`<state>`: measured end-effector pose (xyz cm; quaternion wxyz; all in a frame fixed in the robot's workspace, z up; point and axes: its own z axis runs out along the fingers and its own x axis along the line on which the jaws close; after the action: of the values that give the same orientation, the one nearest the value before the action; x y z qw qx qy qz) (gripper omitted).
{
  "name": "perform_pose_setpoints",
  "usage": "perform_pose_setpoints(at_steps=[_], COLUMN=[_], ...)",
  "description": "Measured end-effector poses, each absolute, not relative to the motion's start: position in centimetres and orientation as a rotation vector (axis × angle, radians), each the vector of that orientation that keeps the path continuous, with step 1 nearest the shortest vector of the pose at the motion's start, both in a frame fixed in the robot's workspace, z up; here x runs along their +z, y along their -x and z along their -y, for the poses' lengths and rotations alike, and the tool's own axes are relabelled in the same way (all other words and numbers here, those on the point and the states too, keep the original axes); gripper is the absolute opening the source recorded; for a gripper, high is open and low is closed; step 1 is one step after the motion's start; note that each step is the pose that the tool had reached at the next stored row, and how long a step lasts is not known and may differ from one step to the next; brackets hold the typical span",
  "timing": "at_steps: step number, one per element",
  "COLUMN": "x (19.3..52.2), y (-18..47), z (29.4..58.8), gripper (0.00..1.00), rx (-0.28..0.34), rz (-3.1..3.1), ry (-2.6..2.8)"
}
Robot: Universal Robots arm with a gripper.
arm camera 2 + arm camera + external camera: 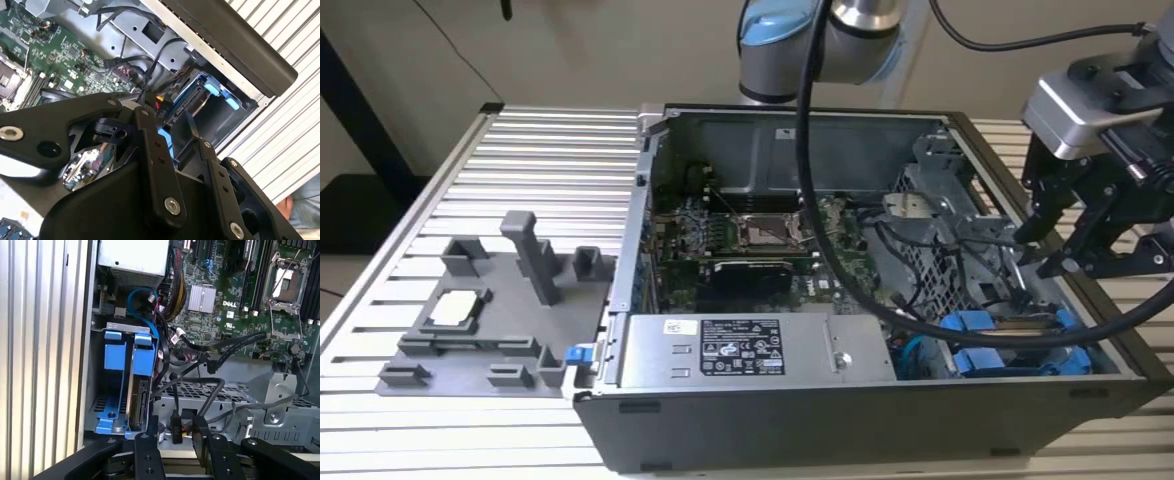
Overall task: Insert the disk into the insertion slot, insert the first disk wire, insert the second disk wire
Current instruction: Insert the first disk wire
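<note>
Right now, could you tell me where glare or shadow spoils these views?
Exterior view: even light, but the motherboard is dim. First wrist view: the heatsink glares white, the disk sits shaded. Second wrist view: the table slats wash out bright.

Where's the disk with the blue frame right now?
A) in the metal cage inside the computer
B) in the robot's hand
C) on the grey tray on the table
A: in the first wrist view the disk, clipped in its blue frame, sits inside the insertion slot.
</note>
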<state>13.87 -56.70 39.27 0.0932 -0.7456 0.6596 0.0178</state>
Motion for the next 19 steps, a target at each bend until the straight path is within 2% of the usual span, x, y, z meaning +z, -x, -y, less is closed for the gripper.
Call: perform_pose_setpoints(at_steps=[7,9,10,11,12,19], x=[39.25,39.25,39.25,39.25,39.25,39.25], y=[-13.97,-13.97,-13.97,-13.97,-13.97,-13.97], z=[56.70,56.70,56.70,56.70,56.70,56.70], gripper=[0.41,0.39,0.26,0.26,0.20,0.19], rx=[0.054,0.054,0.054,0.054,0.054,0.054], rz=[-1.958,-1.958,-1.958,-1.958,-1.958,-1.958], ry=[2.214,2.214,2.214,2.214,2.214,2.214])
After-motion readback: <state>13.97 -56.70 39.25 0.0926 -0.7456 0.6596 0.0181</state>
